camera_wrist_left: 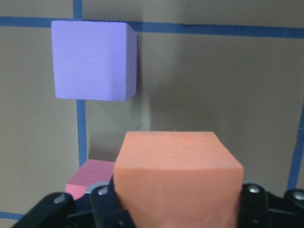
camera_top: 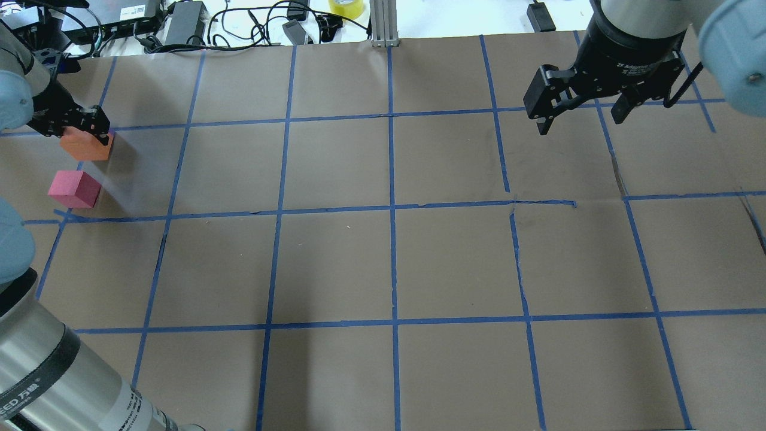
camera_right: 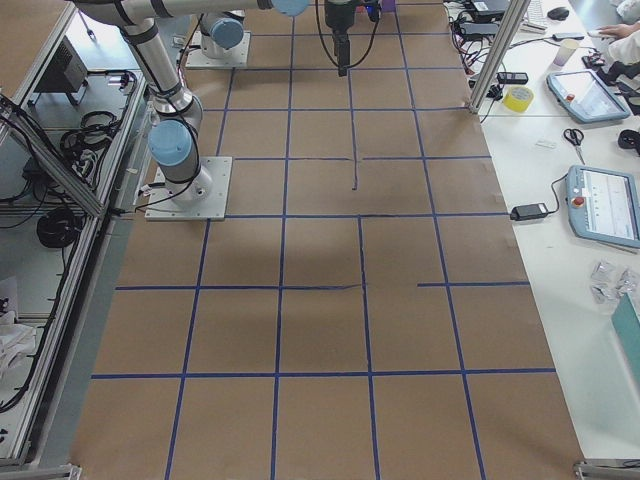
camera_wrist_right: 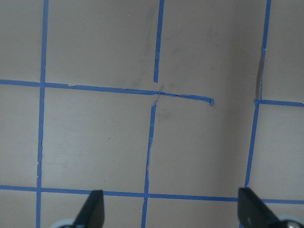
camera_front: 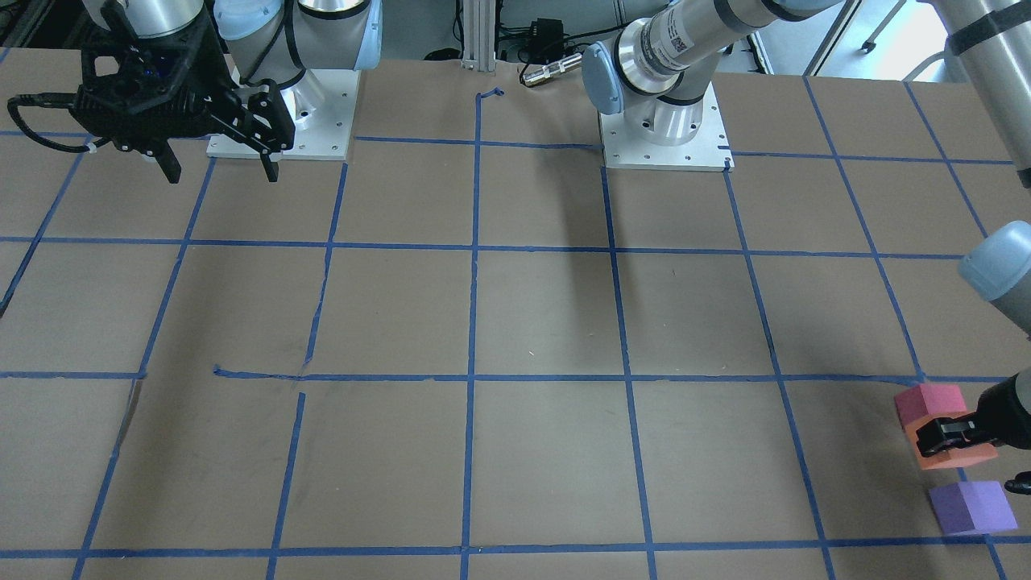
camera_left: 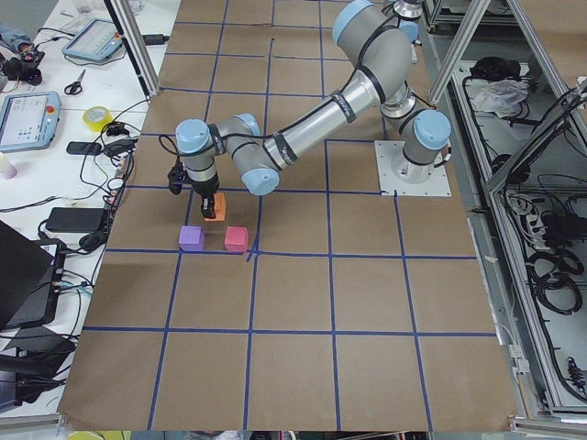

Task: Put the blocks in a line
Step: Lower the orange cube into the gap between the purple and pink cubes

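My left gripper (camera_front: 944,435) is shut on the orange block (camera_front: 958,455), near the table's left end. It also shows in the overhead view (camera_top: 78,129). In the left wrist view the orange block (camera_wrist_left: 178,173) fills the foreground between the fingers. The purple block (camera_wrist_left: 95,59) lies beyond it and the pinkish-red block (camera_wrist_left: 90,178) peeks out beside it. The pinkish-red block (camera_front: 930,401) and the purple block (camera_front: 970,507) rest on the table on either side of the orange one. My right gripper (camera_front: 217,165) is open and empty, raised near its base.
Brown paper with a blue tape grid (camera_top: 392,209) covers the table. The arm base plates (camera_front: 664,137) (camera_front: 282,125) stand on the robot's side. Cables, power bricks and a yellow tape roll (camera_top: 346,7) lie past the far edge.
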Controlling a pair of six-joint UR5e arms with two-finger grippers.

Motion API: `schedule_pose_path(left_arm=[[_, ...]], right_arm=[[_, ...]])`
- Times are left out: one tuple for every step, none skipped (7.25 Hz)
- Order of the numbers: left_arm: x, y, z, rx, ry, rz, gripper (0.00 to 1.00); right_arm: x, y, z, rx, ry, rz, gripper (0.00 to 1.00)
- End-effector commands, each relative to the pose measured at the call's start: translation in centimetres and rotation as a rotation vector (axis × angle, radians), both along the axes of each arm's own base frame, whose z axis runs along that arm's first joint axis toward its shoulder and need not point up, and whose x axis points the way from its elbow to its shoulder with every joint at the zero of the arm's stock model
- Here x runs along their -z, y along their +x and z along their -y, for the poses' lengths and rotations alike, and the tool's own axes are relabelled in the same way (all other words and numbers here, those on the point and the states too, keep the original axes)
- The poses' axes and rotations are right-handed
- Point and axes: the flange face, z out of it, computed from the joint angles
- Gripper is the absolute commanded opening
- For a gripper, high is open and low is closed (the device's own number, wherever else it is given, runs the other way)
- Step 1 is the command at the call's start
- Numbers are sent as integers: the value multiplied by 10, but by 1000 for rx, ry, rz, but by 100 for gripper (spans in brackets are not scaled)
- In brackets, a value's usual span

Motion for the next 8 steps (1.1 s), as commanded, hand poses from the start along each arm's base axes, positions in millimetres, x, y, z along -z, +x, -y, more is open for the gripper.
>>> schedule_pose_path(left_arm=[[4, 47, 4, 36, -9, 6, 0], [9, 54, 4, 43, -7, 3, 0], [8, 57, 8, 42, -18, 0, 0], [16, 58, 11, 43, -19, -14, 0], [20, 58, 11, 41, -13, -19, 0], [21, 57, 11, 41, -11, -20, 0], [22, 56, 11, 41, -9, -21, 0], [24, 55, 10, 41, -3, -29, 0]], right_arm=[[0, 0, 1, 1, -4, 0, 100], [0, 0, 1, 1, -6, 0, 100], [0, 0, 1, 1, -4, 0, 100], [0, 0, 1, 1, -4, 0, 100], [0, -1, 1, 0, -4, -4, 100], [1, -5, 1, 2, -1, -42, 100], [1, -5, 0, 1, -1, -49, 100], [1, -5, 0, 1, -1, -49, 100]])
